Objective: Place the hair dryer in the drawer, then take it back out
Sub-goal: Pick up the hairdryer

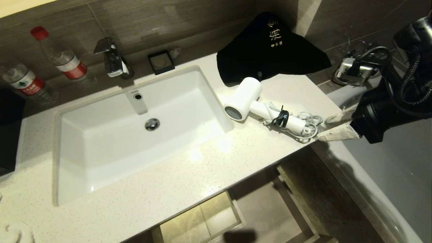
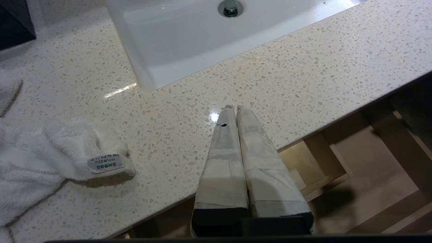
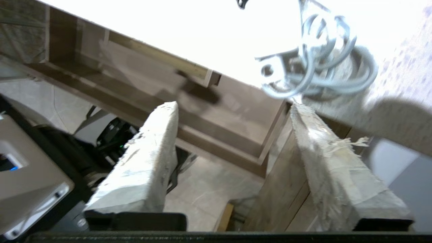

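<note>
Lying on the counter (image 1: 189, 175), the hair dryer (image 1: 248, 98) sits just beyond the empty, wide-open right gripper (image 1: 329, 126).

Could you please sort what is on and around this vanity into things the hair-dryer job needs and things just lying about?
For the job:
- hair dryer, on the counter beside the sink
- drawer, open below the counter
- right end effector, open, by the dryer's cord

Lying about:
- two water bottles
- black cloth bag
- faucet
- white towel
- left end effector, shut, parked
</note>
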